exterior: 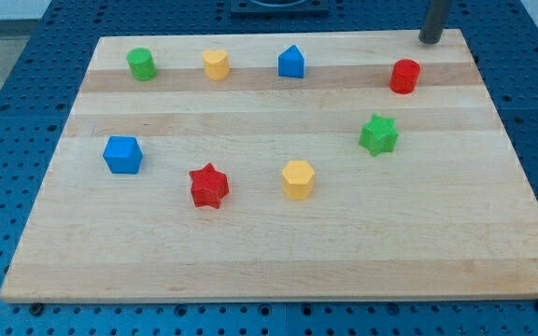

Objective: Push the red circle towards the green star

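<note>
The red circle (404, 76) stands near the board's top right. The green star (378, 135) lies below it and slightly to the left, a short gap apart. My tip (430, 40) rests at the board's top edge, just above and to the right of the red circle, not touching it.
On the wooden board (269, 252): a green cylinder (141, 63), a yellow block (216, 64) and a blue triangular block (291, 62) along the top; a blue cube (122, 154) at the left; a red star (208, 186) and a yellow hexagon (298, 179) in the middle.
</note>
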